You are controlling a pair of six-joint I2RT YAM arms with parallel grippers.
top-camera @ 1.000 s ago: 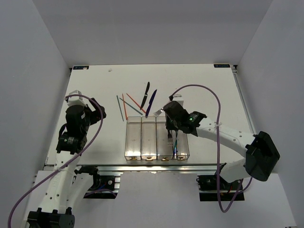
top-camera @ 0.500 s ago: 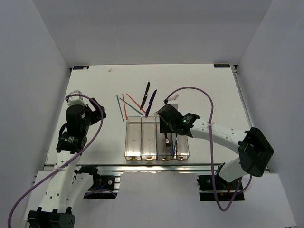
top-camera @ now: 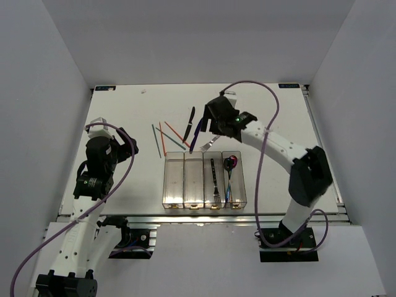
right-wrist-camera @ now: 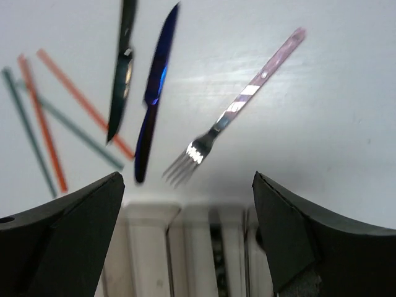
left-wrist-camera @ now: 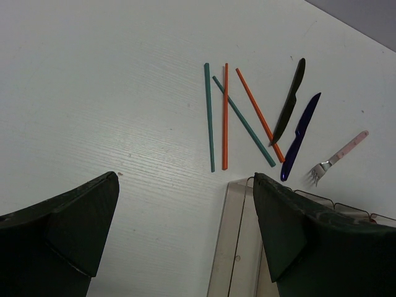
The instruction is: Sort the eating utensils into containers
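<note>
The containers (top-camera: 174, 180) are four clear bins in a row at the table's near middle. A dark-handled fork (top-camera: 213, 178) lies in the third bin, and spoons (top-camera: 230, 173) lie in the fourth. Beyond the bins on the table lie green and orange chopsticks (top-camera: 163, 138), a black knife (top-camera: 189, 123), a dark-blue knife (top-camera: 197, 134) and a pink-handled fork (top-camera: 210, 145). My right gripper (top-camera: 209, 128) hangs open above that fork (right-wrist-camera: 235, 108) and the blue knife (right-wrist-camera: 154, 86), holding nothing. My left gripper (top-camera: 127, 143) is open and empty left of the bins (left-wrist-camera: 238, 247), with the chopsticks (left-wrist-camera: 225, 117) ahead of it.
The white table (top-camera: 124, 111) ends at a metal rail along its near edge, close behind the bins. The right arm's purple cable (top-camera: 266, 99) arches over the table's right half. Grey walls stand on three sides.
The right gripper has opened and left the dark-handled fork in the third bin. It then pulled back to the far side over the knives. The left arm has not moved.
</note>
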